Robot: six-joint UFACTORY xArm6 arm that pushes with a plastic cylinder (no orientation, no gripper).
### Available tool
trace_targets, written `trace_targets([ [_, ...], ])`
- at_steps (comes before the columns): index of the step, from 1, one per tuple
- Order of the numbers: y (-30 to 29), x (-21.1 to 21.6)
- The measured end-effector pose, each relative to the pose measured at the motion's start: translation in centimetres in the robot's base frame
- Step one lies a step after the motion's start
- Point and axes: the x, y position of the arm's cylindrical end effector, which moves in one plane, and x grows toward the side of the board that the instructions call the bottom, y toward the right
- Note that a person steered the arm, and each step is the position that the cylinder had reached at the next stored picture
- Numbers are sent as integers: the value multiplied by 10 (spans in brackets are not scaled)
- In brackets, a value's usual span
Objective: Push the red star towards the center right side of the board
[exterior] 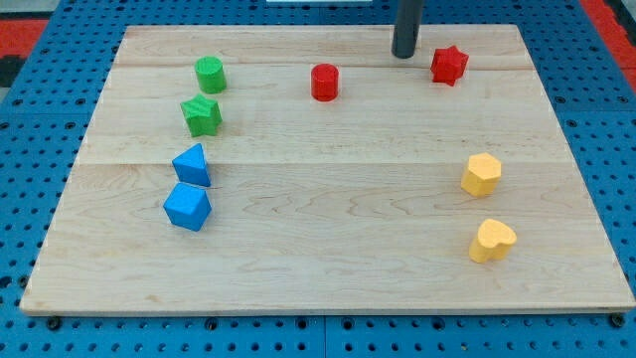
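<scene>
The red star (449, 65) lies on the wooden board (328, 249) near its top edge, right of centre. My tip (403, 54) stands on the board just left of the star, a small gap away and slightly higher in the view. The dark rod rises out of the view's top.
A red cylinder (325, 82) sits left of my tip. A green cylinder (210, 75) and green star (202, 115) are at upper left. Two blue blocks (192, 165) (187, 207) lie at left. A yellow block (481, 174) and yellow heart (492, 241) lie at right.
</scene>
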Motion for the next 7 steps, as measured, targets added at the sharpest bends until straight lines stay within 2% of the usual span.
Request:
trace_targets([
  [1, 62, 1],
  [2, 65, 49],
  [3, 16, 48],
  [4, 42, 22],
  [5, -28, 19],
  [6, -27, 65],
  [7, -29, 88],
])
